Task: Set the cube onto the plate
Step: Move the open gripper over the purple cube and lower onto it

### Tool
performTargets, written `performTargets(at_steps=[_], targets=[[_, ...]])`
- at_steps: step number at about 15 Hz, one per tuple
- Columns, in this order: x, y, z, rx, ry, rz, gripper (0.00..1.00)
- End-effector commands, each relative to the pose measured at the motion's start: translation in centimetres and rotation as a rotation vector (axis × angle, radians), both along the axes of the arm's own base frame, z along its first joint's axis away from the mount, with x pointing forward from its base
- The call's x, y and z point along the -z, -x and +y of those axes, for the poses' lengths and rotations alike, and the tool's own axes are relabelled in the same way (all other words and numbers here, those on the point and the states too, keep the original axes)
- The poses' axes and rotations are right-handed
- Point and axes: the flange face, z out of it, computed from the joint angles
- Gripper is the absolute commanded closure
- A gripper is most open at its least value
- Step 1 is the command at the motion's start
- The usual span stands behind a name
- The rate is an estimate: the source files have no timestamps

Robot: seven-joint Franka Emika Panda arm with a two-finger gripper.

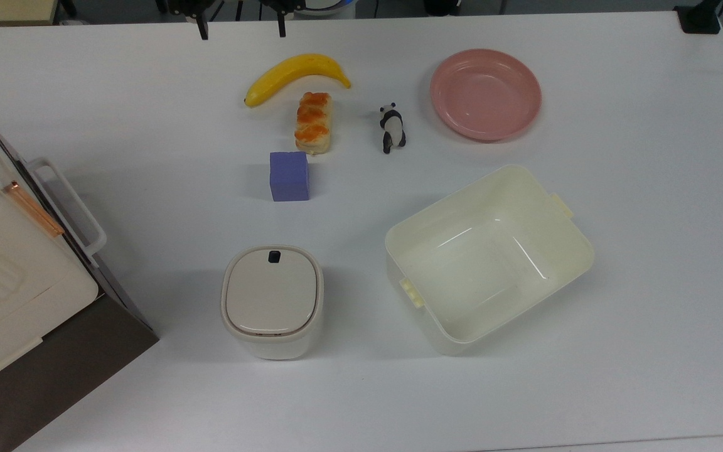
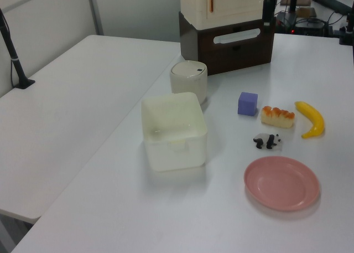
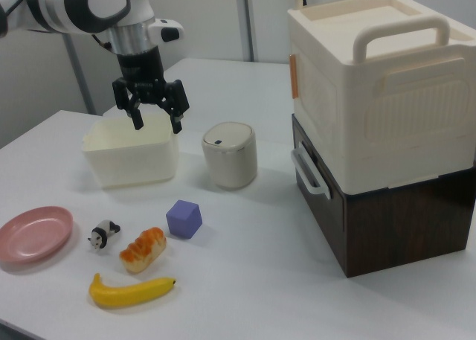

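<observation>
Cube and plate sit well apart on the table.
The gripper (image 3: 157,122) hangs high with jaws spread, empty; purple cube (image 1: 289,176) just beside the bread roll (image 1: 314,122), pink plate (image 1: 486,94) bare.

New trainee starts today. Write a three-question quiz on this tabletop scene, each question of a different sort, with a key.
1. True or false: the purple-blue cube already lies on the pink plate.
2. In the top view, which item lies between the bread roll and the pink plate?
A. banana
B. panda figurine
C. lidded white bin
3. Fill in: in the right view the gripper hangs with its fingers ____, holding nothing.

Key: 1 false; 2 B; 3 open.
</observation>
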Motion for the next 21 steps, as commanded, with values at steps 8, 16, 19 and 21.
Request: performTargets(at_steps=[8,16,19,21], targets=[[10.8,-1.0,1.8,-0.039,-0.019,0.025,0.00],[21.0,-3.8,2.8,0.028,-0.015,0.066,0.00],[23.4,-4.5,4.2,0.043,-0.012,0.074,0.00],[25.3,-5.2,4.6,0.073,-0.010,0.065,0.00]])
